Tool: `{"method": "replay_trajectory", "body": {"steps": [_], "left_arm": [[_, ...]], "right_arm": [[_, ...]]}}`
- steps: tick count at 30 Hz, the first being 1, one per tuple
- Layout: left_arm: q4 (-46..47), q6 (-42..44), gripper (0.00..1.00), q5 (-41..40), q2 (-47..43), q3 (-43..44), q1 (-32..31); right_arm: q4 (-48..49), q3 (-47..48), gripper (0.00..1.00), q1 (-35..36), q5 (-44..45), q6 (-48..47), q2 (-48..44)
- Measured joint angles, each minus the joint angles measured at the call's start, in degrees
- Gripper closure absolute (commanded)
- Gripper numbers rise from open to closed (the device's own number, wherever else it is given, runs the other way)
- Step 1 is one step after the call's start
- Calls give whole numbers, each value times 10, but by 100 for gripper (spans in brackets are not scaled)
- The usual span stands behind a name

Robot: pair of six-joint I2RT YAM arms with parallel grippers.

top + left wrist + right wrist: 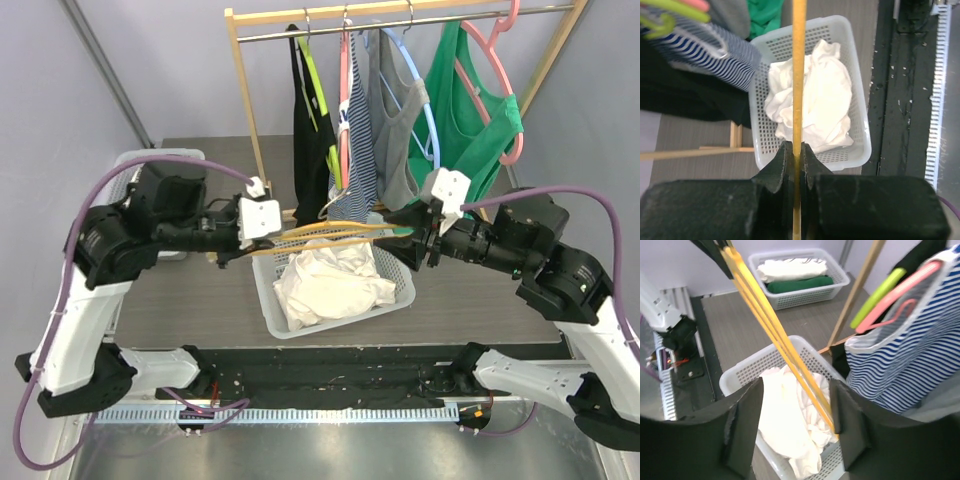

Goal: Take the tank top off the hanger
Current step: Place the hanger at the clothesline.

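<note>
A bare yellow hanger (320, 235) spans the gap between my two grippers, above a white basket (400, 295). The white tank top (330, 280) lies crumpled in that basket, off the hanger. My left gripper (798, 147) is shut on one yellow bar of the hanger (799, 75). My right gripper (796, 405) stands open around the hanger's other end (770, 325), whose bars run close to the right finger. Below them I see the tank top (785, 415) and the basket rim (740, 372).
Behind the basket a wooden rack (245, 90) carries hangers with black, striped (355, 150), grey and green (470, 120) tops, close to my right gripper. A second basket (795, 275) with folded white and green clothes sits at the table's far left.
</note>
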Motion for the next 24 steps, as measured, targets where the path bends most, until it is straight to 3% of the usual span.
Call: {"method": "replay_trajectory", "body": {"steps": [4,16,20,24], "left_arm": [[-2,-20,100,-12,-47,-2,45],[-6,-42,100,5,-217,-43,152],[-7,-85,100,-4,-256,-53,187],[19,-169,100,-63,-285,-92,207]], "right_arm": [[24,-6,26,0,47,14,-27],[73,-10,26,0,147,50,-79],[87,-18,27,0,159,60,-75],[97,-18,28,0,159,72,-56]]}}
